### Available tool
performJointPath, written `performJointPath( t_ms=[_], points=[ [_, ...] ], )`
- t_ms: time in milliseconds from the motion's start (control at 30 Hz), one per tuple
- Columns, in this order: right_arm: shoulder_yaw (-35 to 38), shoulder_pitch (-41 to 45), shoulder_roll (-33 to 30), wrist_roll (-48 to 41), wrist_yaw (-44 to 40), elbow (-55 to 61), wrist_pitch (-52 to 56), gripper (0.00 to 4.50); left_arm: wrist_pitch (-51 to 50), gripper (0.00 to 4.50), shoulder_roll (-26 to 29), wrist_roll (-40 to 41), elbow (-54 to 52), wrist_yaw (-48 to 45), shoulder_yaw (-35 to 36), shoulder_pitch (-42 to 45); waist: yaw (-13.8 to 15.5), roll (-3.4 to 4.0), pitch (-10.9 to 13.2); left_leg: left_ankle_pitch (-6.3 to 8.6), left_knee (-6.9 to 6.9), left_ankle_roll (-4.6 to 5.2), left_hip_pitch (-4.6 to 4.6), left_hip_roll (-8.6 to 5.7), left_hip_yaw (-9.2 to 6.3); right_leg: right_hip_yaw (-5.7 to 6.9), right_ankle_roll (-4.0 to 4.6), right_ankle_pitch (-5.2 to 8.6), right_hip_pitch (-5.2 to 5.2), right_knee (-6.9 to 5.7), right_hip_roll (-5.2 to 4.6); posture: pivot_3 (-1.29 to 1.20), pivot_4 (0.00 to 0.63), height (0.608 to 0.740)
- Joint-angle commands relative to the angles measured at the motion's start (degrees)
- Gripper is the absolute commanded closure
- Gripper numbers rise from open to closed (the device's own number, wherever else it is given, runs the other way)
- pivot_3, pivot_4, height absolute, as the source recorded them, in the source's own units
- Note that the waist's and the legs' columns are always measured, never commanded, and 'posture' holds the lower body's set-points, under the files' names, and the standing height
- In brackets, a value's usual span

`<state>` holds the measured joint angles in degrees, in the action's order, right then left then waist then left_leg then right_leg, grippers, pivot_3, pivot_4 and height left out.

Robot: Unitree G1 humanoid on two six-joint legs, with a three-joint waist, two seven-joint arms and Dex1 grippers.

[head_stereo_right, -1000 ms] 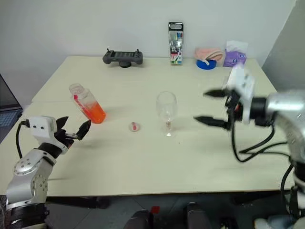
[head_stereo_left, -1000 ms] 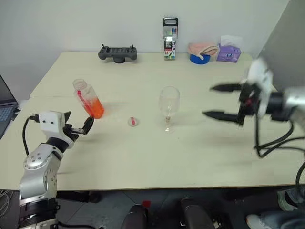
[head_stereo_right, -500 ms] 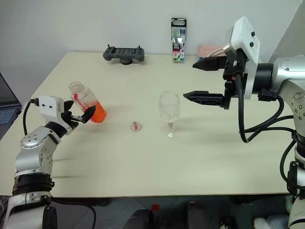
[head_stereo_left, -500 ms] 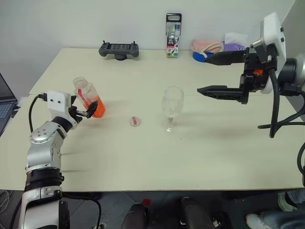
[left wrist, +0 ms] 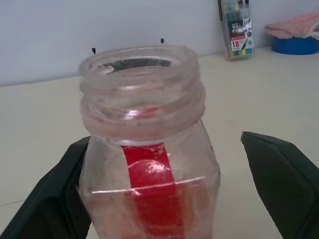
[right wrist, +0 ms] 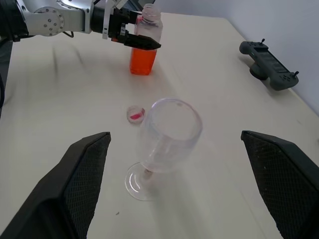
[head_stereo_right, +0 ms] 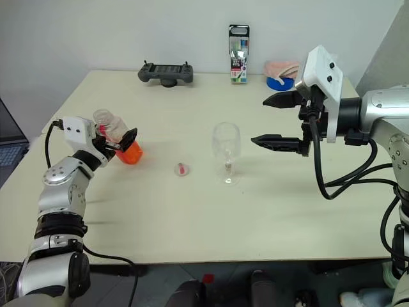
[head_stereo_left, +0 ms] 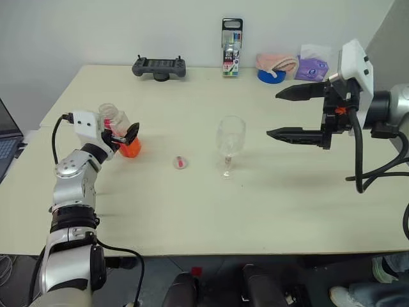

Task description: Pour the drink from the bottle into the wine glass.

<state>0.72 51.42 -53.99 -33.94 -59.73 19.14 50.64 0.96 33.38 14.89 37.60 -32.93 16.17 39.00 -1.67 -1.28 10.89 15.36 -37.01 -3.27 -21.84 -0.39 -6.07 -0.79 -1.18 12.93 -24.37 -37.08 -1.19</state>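
Observation:
The bottle (head_stereo_left: pixel 117 130) stands on the table's left side with its mouth uncapped, and the orange drink (head_stereo_left: pixel 130 149) fills its lower part. My left gripper (left wrist: pixel 162 142) is open with the bottle between its fingers (left wrist: pixel 279 184); the jaws are not closed on it. The empty wine glass (head_stereo_left: pixel 229 142) stands upright mid-table. To the right of the glass, my right gripper (head_stereo_left: pixel 273 115) hovers open above the table with nothing in it, pointing toward the glass.
A small pinkish cap (head_stereo_left: pixel 181 163) lies between bottle and glass. Along the back edge are a game controller (head_stereo_left: pixel 158 66), a marker pack (head_stereo_left: pixel 231 39), a pink cloth on a blue roll (head_stereo_left: pixel 273 65) and a purple tissue pack (head_stereo_left: pixel 310 68). A laptop (head_stereo_left: pixel 5 137) sits off the left.
My left gripper has advanced toward the bottle until its open fingers bracket it. The right gripper stays open beside the glass. The head view has shifted.

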Motion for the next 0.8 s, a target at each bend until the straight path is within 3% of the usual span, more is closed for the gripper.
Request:
performJointPath(
  t_ms=[33, 333, 467, 600, 800],
  points=[
    [0.31, -0.17, -1.04, 0.82, 0.34, 1.07, -1.12, 0.03, 3.13, 0.00, 0.28, -0.71, 2.23, 0.30, 0.10, 3.17, 0.00, 0.00, 0.00, 0.00, 0.00, 0.00, 0.00, 0.00, -0.01, 0.00, 0.00, 0.00, 0.01, 0.00, 0.00, 0.00, 0.150, 0.740],
    [0.45, -1.59, -1.23, 1.72, 0.98, 1.36, -0.78, 0.03, 5.47, 0.00, 0.27, -0.87, 4.90, -0.10, 0.14, 4.19, -0.03, 0.00, 0.00, 0.00, 0.01, 0.00, 0.00, -0.01, -0.01, 0.00, 0.00, -0.01, 0.00, -0.02, -0.01, 0.00, 0.150, 0.740],
    [0.37, -1.56, -1.16, 1.71, 1.25, 1.35, -0.79, 0.00, 6.32, 0.85, 0.32, -0.58, 4.95, -0.05, 0.56, 3.62, -0.03, 0.00, 0.00, 0.00, -0.01, 0.00, 0.00, -0.01, -0.01, -0.01, -0.01, -0.02, 0.00, -0.04, -0.01, 0.00, 0.150, 0.740],
    [0.21, -1.62, -1.10, 1.78, 1.45, 1.20, -1.01, 0.00, 6.69, 2.18, 0.44, -0.43, 5.23, 0.11, 0.86, 3.39, -0.03, 0.00, 0.00, 0.00, -0.02, 0.00, 0.01, -0.01, -0.01, -0.01, -0.01, -0.02, 0.00, -0.05, -0.01, 0.00, 0.150, 0.740],
    [0.83, -2.60, -0.95, 1.54, 2.28, 2.00, -0.58, 0.00, 5.38, 2.35, 0.33, 0.36, 2.54, -2.35, -0.08, 4.31, -0.02, -0.01, 0.00, 0.00, -0.02, 0.00, 0.00, -0.01, -0.01, 0.00, -0.01, -0.02, 0.00, -0.05, -0.01, 0.00, 0.150, 0.740]
  ],
)
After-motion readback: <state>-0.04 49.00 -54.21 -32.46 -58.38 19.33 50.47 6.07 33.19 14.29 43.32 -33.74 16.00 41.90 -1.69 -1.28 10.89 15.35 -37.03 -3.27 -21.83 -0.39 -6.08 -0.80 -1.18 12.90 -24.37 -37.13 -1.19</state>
